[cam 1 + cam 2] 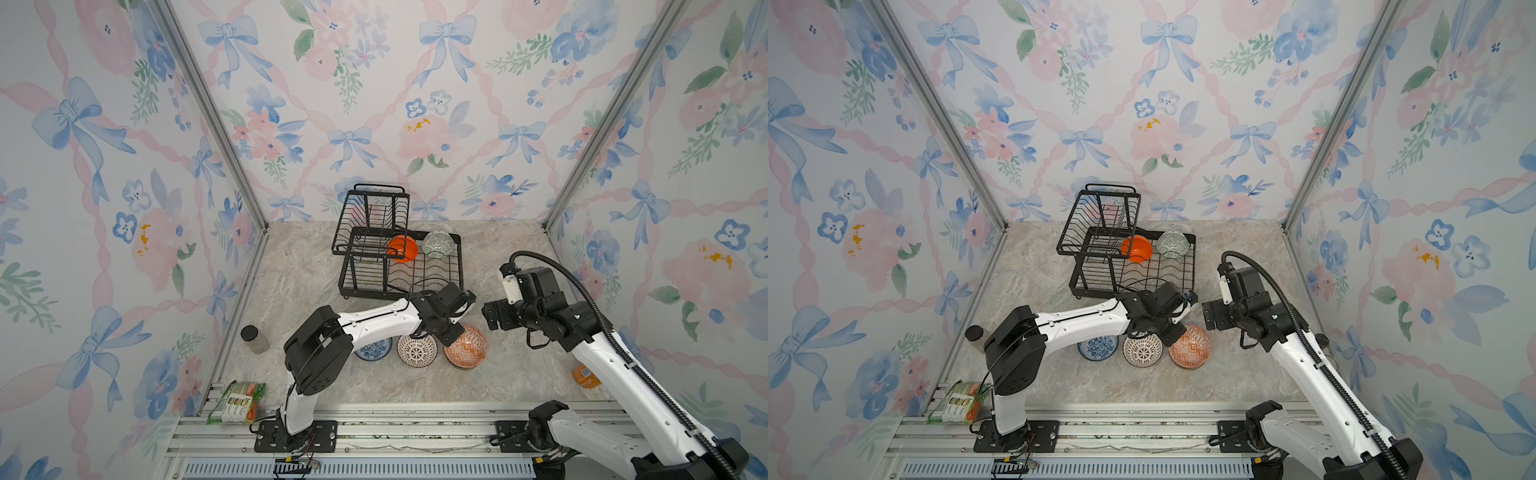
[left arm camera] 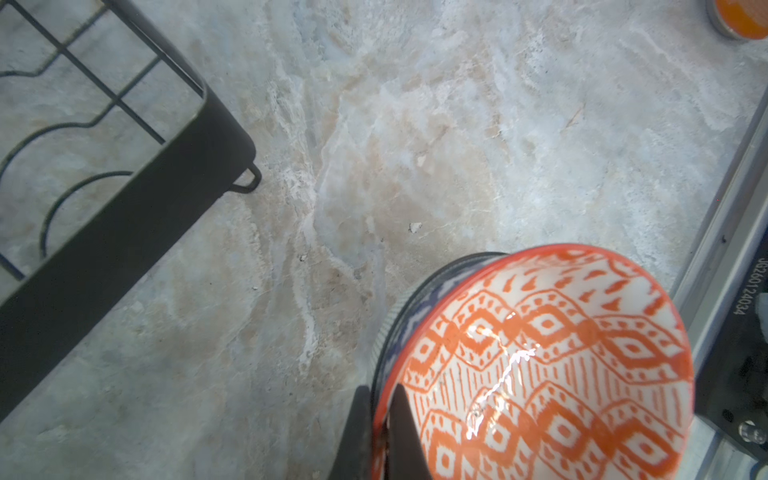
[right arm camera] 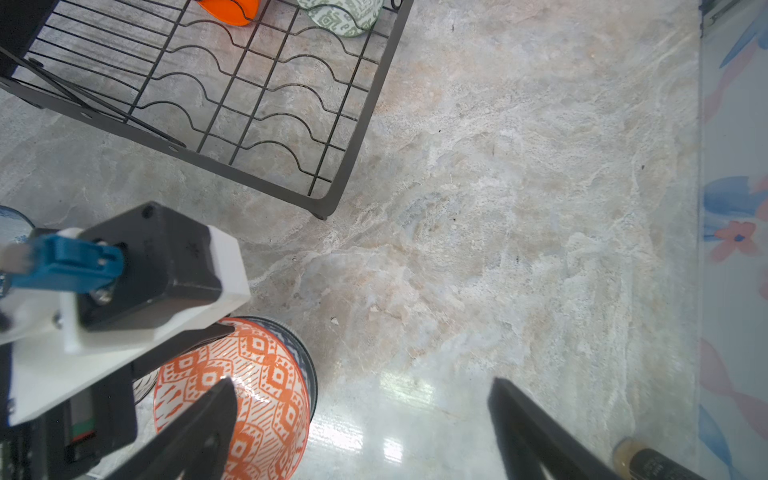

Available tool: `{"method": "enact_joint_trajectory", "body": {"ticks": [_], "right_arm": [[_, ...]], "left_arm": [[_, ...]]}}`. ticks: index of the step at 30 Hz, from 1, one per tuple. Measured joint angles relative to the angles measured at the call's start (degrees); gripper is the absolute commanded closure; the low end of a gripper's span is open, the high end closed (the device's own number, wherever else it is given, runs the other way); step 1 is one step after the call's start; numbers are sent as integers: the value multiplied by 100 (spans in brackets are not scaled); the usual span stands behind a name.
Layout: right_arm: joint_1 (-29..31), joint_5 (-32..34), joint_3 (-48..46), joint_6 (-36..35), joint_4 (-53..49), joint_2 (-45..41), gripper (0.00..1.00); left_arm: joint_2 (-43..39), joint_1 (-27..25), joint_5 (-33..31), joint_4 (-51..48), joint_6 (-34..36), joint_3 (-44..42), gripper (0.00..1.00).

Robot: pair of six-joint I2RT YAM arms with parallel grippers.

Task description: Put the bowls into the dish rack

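My left gripper point(image 2: 382, 432) is shut on the rim of the orange-white patterned bowl point(image 2: 540, 365), one finger inside and one outside. That bowl point(image 1: 465, 347) is tilted and rests in a darker bowl point(image 2: 415, 307). To its left stand the white lattice bowl point(image 1: 417, 351) and the blue floral bowl point(image 1: 374, 349), which the left arm partly hides. The dish rack point(image 1: 432, 276) holds the plain orange bowl point(image 1: 402, 248) and the grey-green bowl point(image 1: 437, 244) at the back of its lower tray. My right gripper point(image 3: 361, 382) hangs open and empty just right of the held bowl.
A black-lidded jar point(image 1: 254, 338) stands by the left wall. An orange labelled container point(image 1: 586, 376) sits near the right wall behind the right arm. A green packet point(image 1: 237, 401) lies at the front left corner. The rack's near corner point(image 2: 124, 232) is close to the left gripper.
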Motion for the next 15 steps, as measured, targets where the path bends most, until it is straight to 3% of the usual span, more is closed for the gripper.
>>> {"method": "enact_joint_trajectory", "body": {"ticks": [15], "right_arm": [[0,0,0,0,0,0,3]], "left_arm": [[-11,76,149,-20,0,0,100]]}}
